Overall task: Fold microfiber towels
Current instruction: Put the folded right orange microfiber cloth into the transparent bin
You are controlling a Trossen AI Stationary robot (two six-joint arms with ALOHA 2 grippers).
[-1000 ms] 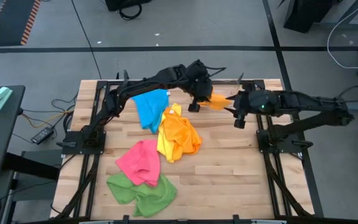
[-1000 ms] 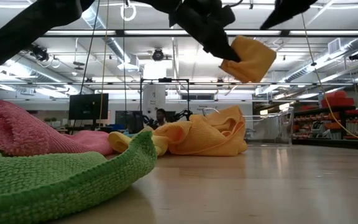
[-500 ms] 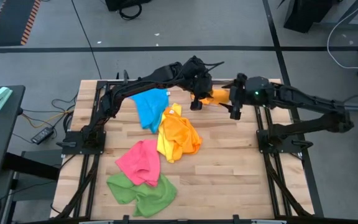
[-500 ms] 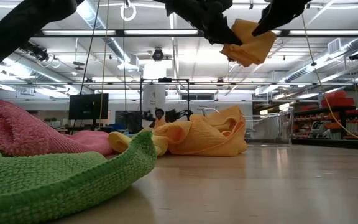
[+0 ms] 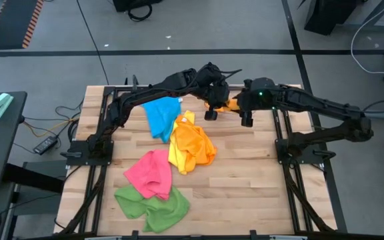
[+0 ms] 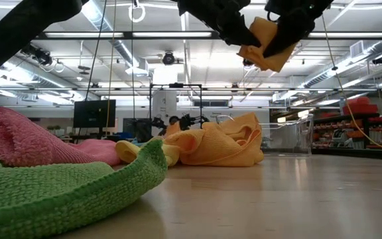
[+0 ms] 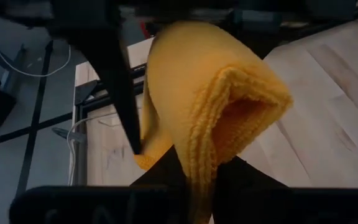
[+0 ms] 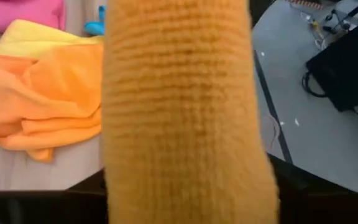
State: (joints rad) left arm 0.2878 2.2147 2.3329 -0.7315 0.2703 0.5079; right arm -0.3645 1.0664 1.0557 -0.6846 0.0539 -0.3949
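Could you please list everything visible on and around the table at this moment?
folded orange towel: one, golden orange, held in the air above the table's far edge, between both grippers
orange towel: one, crumpled mid-table, over a yellow towel
blue towel: one, far left of the pile
pink towel: one, nearer side
green towel: one, near edge
table: one, pale wood
left gripper: shut on the folded orange towel
right gripper: closing on the same towel's other side
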